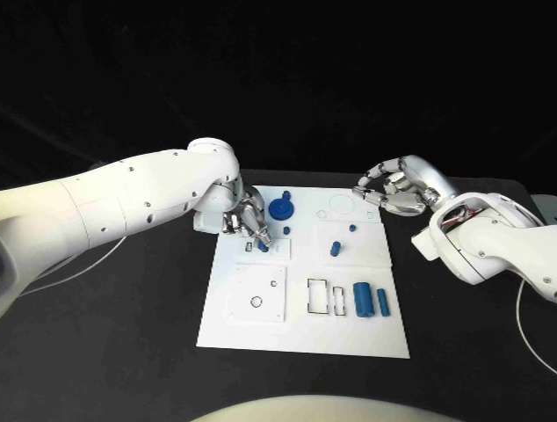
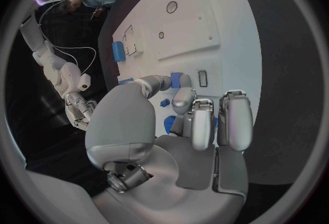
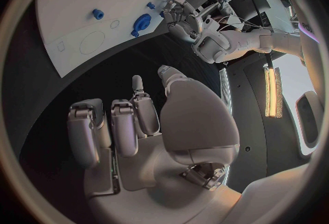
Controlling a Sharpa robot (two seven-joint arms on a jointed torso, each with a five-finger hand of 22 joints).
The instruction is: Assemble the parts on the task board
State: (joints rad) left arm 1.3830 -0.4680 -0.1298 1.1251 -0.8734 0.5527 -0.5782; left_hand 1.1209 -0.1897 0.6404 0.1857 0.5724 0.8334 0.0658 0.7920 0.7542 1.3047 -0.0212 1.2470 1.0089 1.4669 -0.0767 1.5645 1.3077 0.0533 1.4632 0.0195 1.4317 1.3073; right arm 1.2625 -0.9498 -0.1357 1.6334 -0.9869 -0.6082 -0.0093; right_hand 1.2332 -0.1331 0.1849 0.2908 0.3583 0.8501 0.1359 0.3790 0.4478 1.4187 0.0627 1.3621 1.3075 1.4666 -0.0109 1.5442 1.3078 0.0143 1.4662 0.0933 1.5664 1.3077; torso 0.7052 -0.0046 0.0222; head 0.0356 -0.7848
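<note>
I see the board [image 1: 307, 330] lying in the middle of the black table [image 1: 114, 352], its long sides running away from me. My left hand [image 1: 244, 216] is down over the board's left edge, toward the far end, fingers curled in with the tips close to a small blue peg [image 1: 262, 246] beside a little slot. From the left wrist view the fingers [image 2: 203, 125] bend over blue bits on the white surface, but I cannot tell whether they actually pinch anything (the fingers hide the contact).

My right hand [image 1: 393, 190] hangs above the board's far right corner, over the table edge more than the board itself. Its fingers are loosely curled with gaps between them, and the right wrist view shows the palm [image 3: 161, 142] with nothing in it.

On the board, a blue round knob [image 1: 283, 209] stands near the far edge, just beside the left hand. Nearer the middle a short blue pin [image 1: 335, 248] sits on a raised white tile, with another small blue stud [image 1: 350, 229] a little beyond it. Toward the near right edge, a blue block [image 1: 364, 300] and a blue cylinder [image 1: 384, 301] lie side by side, just beside two rectangular outlines. A square tile [image 1: 258, 296] with a ring mark sits at the near left.
</note>
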